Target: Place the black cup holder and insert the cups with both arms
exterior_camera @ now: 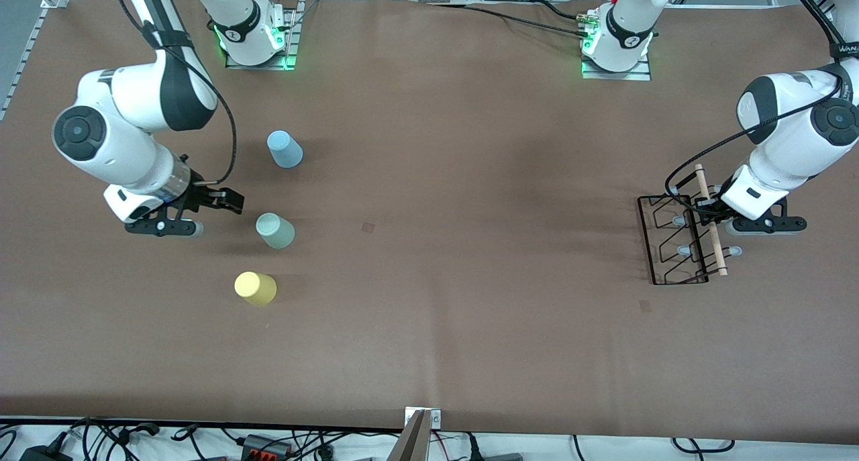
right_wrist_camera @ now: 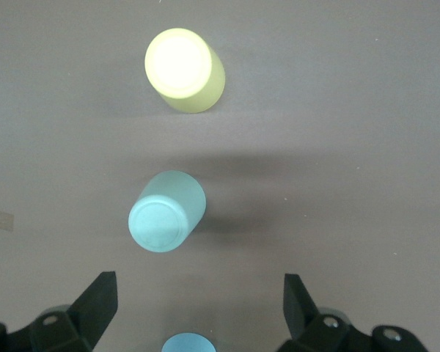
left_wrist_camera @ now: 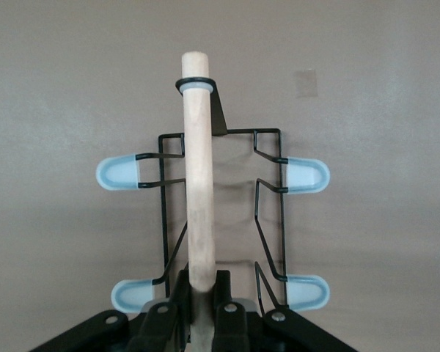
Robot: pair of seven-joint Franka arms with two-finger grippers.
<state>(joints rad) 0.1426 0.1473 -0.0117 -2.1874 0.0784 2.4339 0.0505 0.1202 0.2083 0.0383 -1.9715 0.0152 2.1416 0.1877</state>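
- Yellow cup sits nearest the front camera, at the right arm's end of the table; green cup and blue cup stand farther up the same row. All three are loose on the table.
- Right gripper hangs just beside the green cup, fingers spread wide, holding nothing.
- Rack sits at the left arm's end, well apart from the cups.
- Left gripper is clamped on the wooden handle.
- Progress: rack gripped but not yet placed; no cup inserted.
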